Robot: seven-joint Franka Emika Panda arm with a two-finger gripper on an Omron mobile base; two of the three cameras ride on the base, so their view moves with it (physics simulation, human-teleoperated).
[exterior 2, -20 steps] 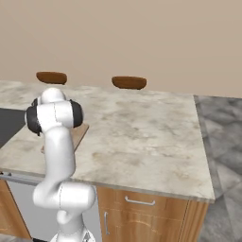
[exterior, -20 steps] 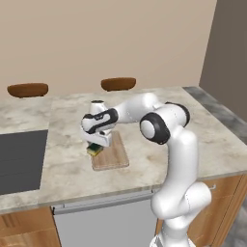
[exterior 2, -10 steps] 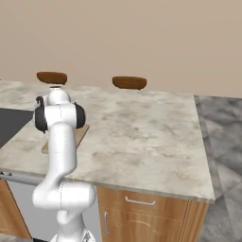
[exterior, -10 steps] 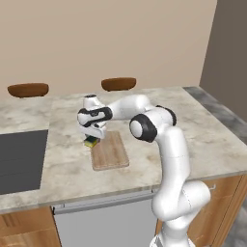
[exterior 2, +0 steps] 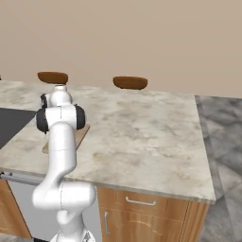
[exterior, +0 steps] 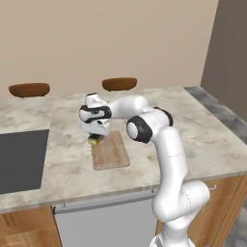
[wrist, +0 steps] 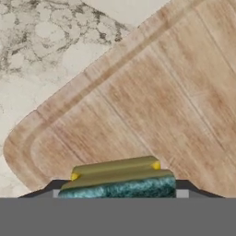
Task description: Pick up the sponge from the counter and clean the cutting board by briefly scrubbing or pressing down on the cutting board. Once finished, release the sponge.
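1. In the left base view the white arm rises from the lower right and reaches out over the counter [exterior: 62, 159], with its hand above the far left corner of the cutting board [exterior: 112, 153].
2. The end effector [exterior: 95, 139] points down and is clamped on the sponge [exterior: 95, 140], which shows as a small green and yellow block just under the hand.
3. The sponge sits over the board's far left corner, near the edge; whether it presses on the wood or hangs just above it cannot be told from this view.
4. In the hand view the sponge [wrist: 119, 180] lies between the two dark fingertips, one at each of its ends, with the yellow layer and the green layer both showing.
5. Past the sponge the cutting board [wrist: 152, 106] shows its grain stripes, a shallow groove along the rim and one rounded corner, with marbled counter [wrist: 41, 50] beyond that corner.
6. The board lies flat on the counter, right of a dark cooktop panel [exterior: 19, 159] and well apart from it.
7. In the right base view the arm covers most of the board [exterior 2: 81, 134]; only a strip of it shows beside the arm.
8. Two brown stool seats [exterior: 119, 84] stand behind the counter's far edge.
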